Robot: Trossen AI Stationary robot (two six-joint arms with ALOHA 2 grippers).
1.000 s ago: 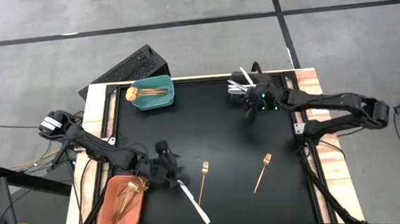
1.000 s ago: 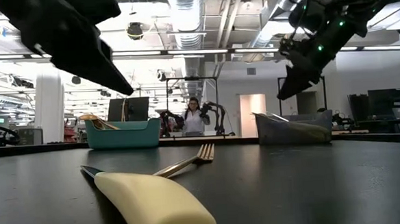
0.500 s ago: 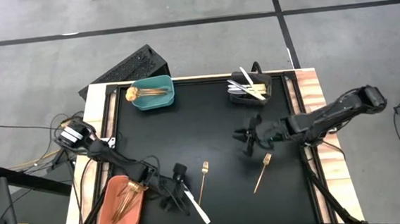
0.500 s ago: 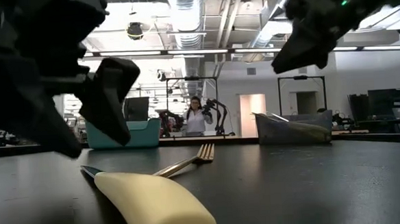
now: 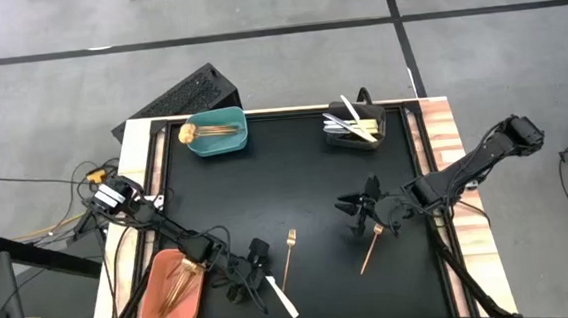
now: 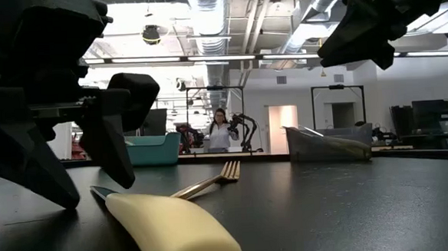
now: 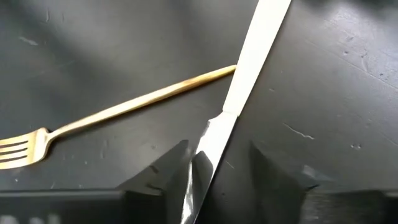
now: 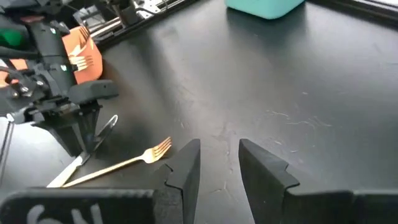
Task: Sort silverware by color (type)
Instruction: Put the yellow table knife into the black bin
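Your left gripper (image 5: 255,272) is down at the near-left of the table (image 5: 305,168), its 2 fingers (image 7: 168,177) apart and straddling the blade of the white-handled knife (image 5: 278,295). The left wrist view confirms this: blade between the fingers, not yet clamped. The high view cannot resolve that gap. The same wrist view shows a gold fork (image 7: 118,112) lying just beyond the knife, its handle end meeting the knife's handle.

Your right gripper (image 5: 368,211) sits over the head of the second fork (image 5: 371,245), right of centre. The right wrist view shows its fingers (image 8: 186,165) parted with bare table between them; that fork is cut out of the frame.

Against 1 second earlier, the right arm has travelled from the black bin (image 5: 354,126) to mid-table, and the left gripper has dropped from beside the orange bin (image 5: 174,287) onto the knife.

The teal bin (image 5: 216,132) holds gold pieces, the orange one apparently copper pieces; individual counts are unreadable.
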